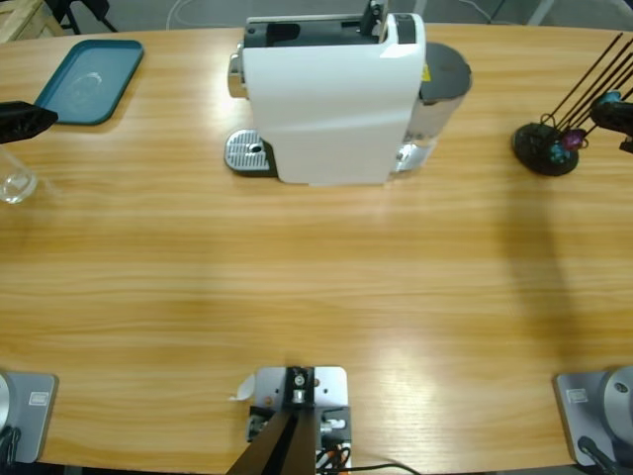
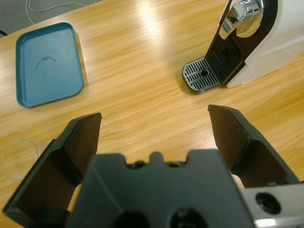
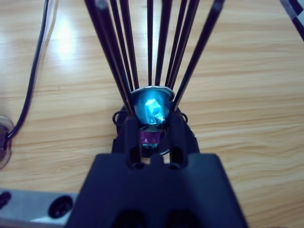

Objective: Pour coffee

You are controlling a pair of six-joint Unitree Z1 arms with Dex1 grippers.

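Observation:
A white coffee machine (image 1: pixel 331 99) stands at the table's far middle, with its metal drip tray (image 1: pixel 247 153) facing left. At the left edge sits a clear glass (image 1: pixel 15 183), seen low left in the left wrist view (image 2: pixel 18 157). No coffee shows in it. My left gripper (image 2: pixel 154 116) hangs open and empty beside that glass, at the high view's left edge (image 1: pixel 35 119). At the far right my right gripper (image 3: pixel 152 118) is shut on a blue capsule (image 3: pixel 151 107) among the black rods of a capsule holder (image 1: pixel 544 148). A purple capsule (image 3: pixel 151 137) lies beneath it.
A teal tray (image 1: pixel 89 79) lies at the far left corner and shows empty in the left wrist view (image 2: pixel 47 64). The holder's rods (image 1: pixel 588 84) slant up to the right. A black cable (image 3: pixel 33 80) runs across the table beside the holder.

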